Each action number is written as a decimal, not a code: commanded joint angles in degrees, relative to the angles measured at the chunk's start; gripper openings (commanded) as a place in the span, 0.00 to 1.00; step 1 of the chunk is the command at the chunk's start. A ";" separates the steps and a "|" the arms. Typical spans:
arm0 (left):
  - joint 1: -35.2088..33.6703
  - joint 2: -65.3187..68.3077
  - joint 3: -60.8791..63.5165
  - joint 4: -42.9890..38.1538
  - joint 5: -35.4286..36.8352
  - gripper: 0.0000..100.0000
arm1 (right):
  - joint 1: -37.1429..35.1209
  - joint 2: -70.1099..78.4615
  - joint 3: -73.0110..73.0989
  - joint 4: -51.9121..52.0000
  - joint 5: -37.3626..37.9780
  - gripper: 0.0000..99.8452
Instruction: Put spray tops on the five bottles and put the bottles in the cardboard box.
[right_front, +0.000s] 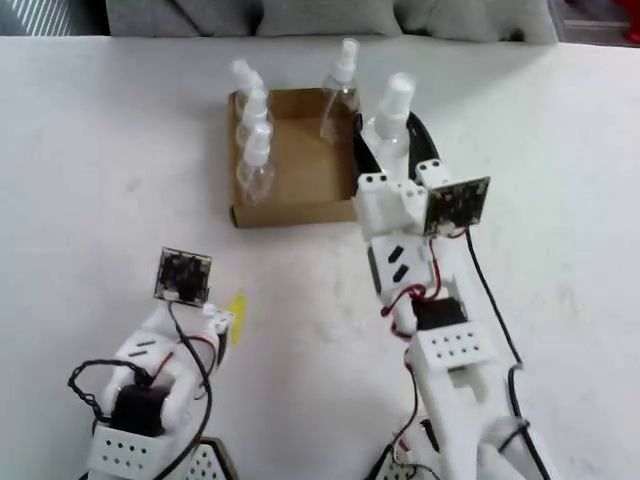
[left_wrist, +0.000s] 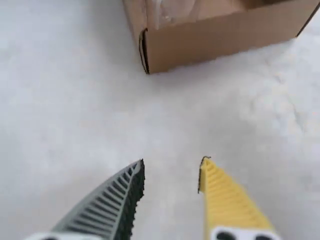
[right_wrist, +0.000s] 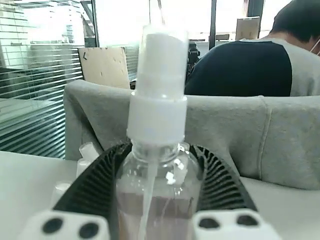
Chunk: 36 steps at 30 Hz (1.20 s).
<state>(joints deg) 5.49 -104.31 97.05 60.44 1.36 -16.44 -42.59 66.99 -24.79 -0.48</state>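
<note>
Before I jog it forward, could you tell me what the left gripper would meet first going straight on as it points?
Probably the near wall of the cardboard box, close to its corner. White table lies between it and the open left gripper; how steeply it tilts down is unclear.

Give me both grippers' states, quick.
Left gripper: open, holding nothing.
Right gripper: shut on a bottle with its spray top on.
</note>
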 joint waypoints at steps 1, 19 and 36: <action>-0.40 -0.48 -0.09 2.81 -3.52 0.19 | 0.40 10.24 -6.42 -7.16 -0.35 0.02; -0.66 -0.40 -0.09 0.35 -3.60 0.04 | -3.03 52.79 -23.91 -32.13 -0.44 0.02; -0.66 -0.40 -0.09 0.09 -3.60 0.02 | 0.13 75.47 -39.38 -38.99 -0.35 0.02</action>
<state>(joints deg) 5.49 -104.31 97.05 62.46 -1.71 -17.67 32.22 31.74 -62.33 -0.84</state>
